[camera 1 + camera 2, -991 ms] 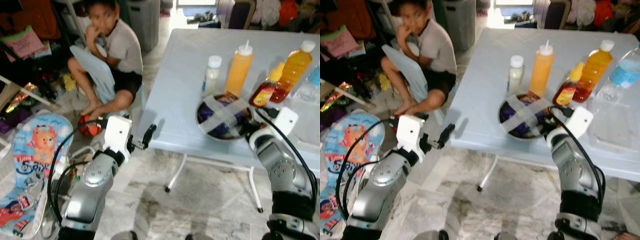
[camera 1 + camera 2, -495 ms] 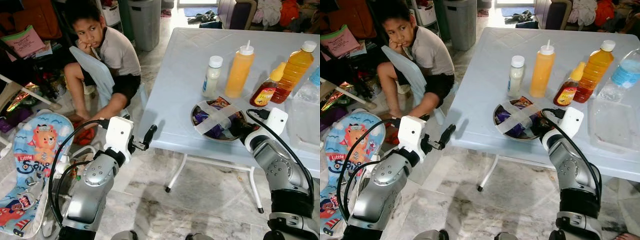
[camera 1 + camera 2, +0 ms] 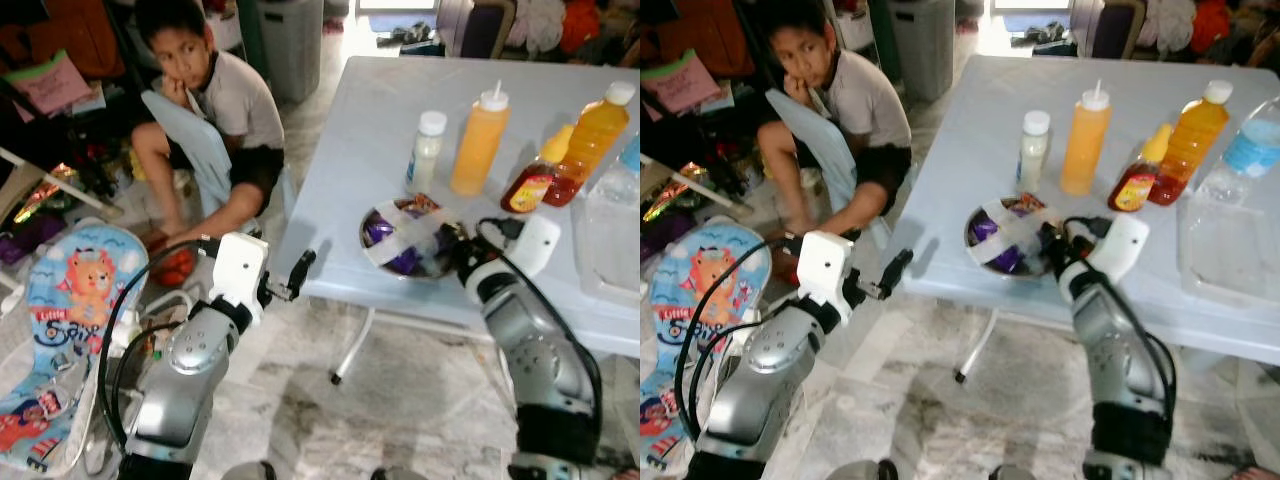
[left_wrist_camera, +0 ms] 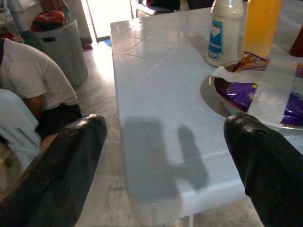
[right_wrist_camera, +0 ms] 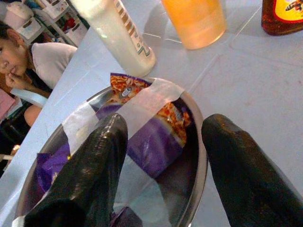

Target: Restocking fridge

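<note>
A metal bowl [image 3: 405, 240] of purple snack packets, strapped over with white tape, sits near the front edge of the pale table [image 3: 360, 130]. My right gripper [image 3: 452, 248] is at the bowl's right side and open. In the right wrist view one finger [image 5: 102, 156] lies over the packets [image 5: 156, 146] and the other is by the rim. Behind the bowl stand a white bottle [image 3: 424, 150], an orange squeeze bottle [image 3: 478, 140], a red sauce bottle [image 3: 527, 185] and an orange juice bottle [image 3: 592, 135]. My left gripper [image 3: 298, 272] hangs open off the table's front left corner, holding nothing.
A person [image 3: 215, 100] sits on a small plastic chair left of the table. A baby bouncer [image 3: 60, 300] lies at my left, a grey bin [image 3: 290, 40] stands behind. A clear water bottle [image 3: 630, 150] and a clear plastic box [image 3: 610, 240] are at the table's right.
The bowl has slid left along the table, away from the sauce bottle, with my right gripper moving left beside it. The left arm has stayed where it was.
</note>
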Controlling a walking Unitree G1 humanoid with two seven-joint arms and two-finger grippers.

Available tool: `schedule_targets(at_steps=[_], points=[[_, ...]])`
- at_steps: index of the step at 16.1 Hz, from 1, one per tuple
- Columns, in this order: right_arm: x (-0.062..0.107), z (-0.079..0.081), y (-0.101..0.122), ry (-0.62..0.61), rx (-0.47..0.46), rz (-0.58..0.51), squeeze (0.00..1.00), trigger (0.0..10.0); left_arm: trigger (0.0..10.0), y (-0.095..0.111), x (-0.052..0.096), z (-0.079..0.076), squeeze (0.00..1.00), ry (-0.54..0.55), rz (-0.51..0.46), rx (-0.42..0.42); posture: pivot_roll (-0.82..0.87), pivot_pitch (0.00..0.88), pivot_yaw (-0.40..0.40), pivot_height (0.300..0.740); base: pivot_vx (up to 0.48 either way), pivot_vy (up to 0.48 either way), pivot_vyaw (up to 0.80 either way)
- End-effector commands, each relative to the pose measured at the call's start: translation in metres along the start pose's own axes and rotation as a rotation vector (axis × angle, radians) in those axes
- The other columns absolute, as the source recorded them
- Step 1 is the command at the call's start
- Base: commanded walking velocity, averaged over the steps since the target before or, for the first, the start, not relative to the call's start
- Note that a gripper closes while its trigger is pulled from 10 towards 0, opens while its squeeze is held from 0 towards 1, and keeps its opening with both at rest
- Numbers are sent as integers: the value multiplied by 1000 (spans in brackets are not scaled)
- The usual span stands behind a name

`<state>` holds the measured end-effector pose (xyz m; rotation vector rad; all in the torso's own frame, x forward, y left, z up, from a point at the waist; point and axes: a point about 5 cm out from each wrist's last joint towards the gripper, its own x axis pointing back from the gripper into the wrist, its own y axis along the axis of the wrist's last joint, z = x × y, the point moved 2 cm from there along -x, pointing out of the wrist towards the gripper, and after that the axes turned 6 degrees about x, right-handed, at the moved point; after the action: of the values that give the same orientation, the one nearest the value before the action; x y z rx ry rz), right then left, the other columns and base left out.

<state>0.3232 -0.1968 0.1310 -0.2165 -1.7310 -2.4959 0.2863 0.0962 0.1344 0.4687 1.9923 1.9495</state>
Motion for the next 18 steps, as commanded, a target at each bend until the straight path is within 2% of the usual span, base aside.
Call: schedule_targets(at_steps=[1, 4, 7, 10, 11, 12, 13, 14, 18], points=[[4, 3, 1, -10, 4, -17, 1000, 10000, 10000, -2, 0, 0, 0, -2, 8, -8, -31, 91, 72, 740, 0, 0, 0], [10, 3, -14, -66, -27, 12, 1000, 10000, 10000, -2, 0, 0, 0, -7, 7, -9, -31, 92, 69, 740, 0, 0, 0], [13, 17, -22, -48, -70, 23, 1000, 10000, 10000, -2, 0, -1, 0, -9, 3, -11, -28, 95, 68, 740, 0, 0, 0], [12, 32, -24, -28, -104, 19, 949, 10000, 10000, -1, 0, -1, 0, -9, 1, -12, -26, 96, 69, 740, 0, 0, 0], [10, 37, -24, -25, -133, 17, 839, 10000, 10000, -1, 0, -1, 0, -12, 0, -14, -24, 95, 69, 740, 0, 0, 0], [8, 41, -23, -26, -155, 18, 255, 9608, 10000, -1, 0, -2, 0, -13, -1, -15, -24, 94, 68, 740, 0, 0, 0], [8, 41, -24, -31, -157, 20, 114, 6745, 10000, -1, 0, -2, 0, -13, -1, -15, -24, 94, 68, 740, 0, 0, 0], [9, 38, -29, -72, -190, 42, 0, 0, 10000, -1, 0, -2, 0, -13, -2, -16, -24, 94, 66, 740, 0, 0, 0], [15, 30, -38, -140, -199, 57, 0, 0, 10000, -1, 0, -3, 0, -15, -2, -15, -26, 94, 66, 740, 0, 0, 0]])
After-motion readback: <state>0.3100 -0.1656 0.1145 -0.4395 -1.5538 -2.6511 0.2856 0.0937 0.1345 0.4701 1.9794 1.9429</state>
